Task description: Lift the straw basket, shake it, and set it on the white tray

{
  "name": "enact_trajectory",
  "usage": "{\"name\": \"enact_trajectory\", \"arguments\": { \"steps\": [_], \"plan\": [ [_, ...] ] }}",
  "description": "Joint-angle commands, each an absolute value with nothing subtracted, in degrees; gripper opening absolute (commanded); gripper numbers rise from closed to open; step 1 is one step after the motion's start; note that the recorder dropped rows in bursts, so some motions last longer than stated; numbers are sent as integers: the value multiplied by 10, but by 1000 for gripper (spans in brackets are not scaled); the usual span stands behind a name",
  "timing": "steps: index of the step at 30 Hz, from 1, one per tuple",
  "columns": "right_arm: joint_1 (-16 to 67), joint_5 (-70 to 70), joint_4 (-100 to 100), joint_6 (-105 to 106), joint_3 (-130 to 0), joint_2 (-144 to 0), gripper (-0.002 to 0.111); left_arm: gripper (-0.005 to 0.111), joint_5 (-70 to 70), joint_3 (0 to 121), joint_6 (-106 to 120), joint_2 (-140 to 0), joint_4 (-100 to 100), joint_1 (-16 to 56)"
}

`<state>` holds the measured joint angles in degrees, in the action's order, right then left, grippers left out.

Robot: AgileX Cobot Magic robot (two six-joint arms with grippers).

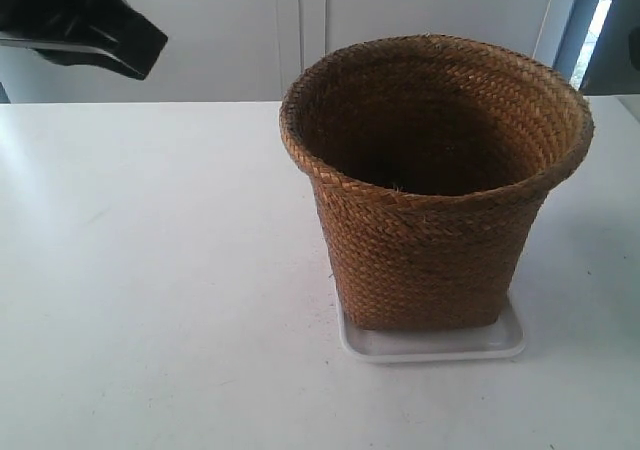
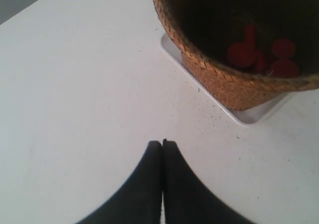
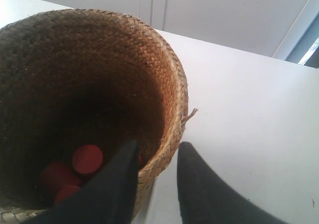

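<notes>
The brown straw basket [image 1: 430, 220] stands upright on the white tray [image 1: 440, 345], whose rim shows under its base. Seen from the left wrist, the basket [image 2: 224, 79] and tray [image 2: 249, 115] lie ahead of my left gripper [image 2: 162, 143], which is shut on nothing and hangs over bare table, apart from both. My right gripper [image 3: 158, 144] is open and clear of the basket [image 3: 99, 59] rim. Both fingers are outside, with a gap between them and the weave. The exterior view does not show the right gripper.
Several red round pieces [image 3: 87, 158] lie on the basket's dark floor, also visible from the left wrist [image 2: 241, 52]. A black arm [image 1: 90, 20] hangs at the exterior view's top left. A white table [image 1: 150, 270] spreads around the tray, with a wall behind.
</notes>
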<state>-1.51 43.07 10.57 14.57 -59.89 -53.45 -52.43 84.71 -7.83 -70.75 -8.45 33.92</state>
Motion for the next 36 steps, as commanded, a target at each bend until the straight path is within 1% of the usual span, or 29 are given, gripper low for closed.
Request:
{"name": "enact_trajectory", "arguments": {
  "steps": [1, 5, 8, 12, 18, 27, 36],
  "plan": [
    [-17, 427, 107, 152, -597, -536, 27, 0, -554, 846, -77, -671, -82, 329],
    [-17, 426, 107, 152, -597, -536, 27, 0, -525, 846, -77, -652, -75, 287],
    [-17, 426, 107, 152, -597, -536, 27, 0, -495, 838, -77, -639, -48, 240],
    [-17, 426, 107, 152, -597, -536, 27, 0, -462, 790, -79, -613, -11, 187],
    [-17, 426, 107, 152, -597, -536, 27, 0, -412, 692, -79, -556, 64, 135],
    [-17, 426, 107, 152, -597, -536, 27, 0, -308, 584, -75, -458, 81, 106],
    [-17, 426, 107, 152, -597, -536, 27, 0, -215, 468, -45, -370, 86, 98]
  ]
}}
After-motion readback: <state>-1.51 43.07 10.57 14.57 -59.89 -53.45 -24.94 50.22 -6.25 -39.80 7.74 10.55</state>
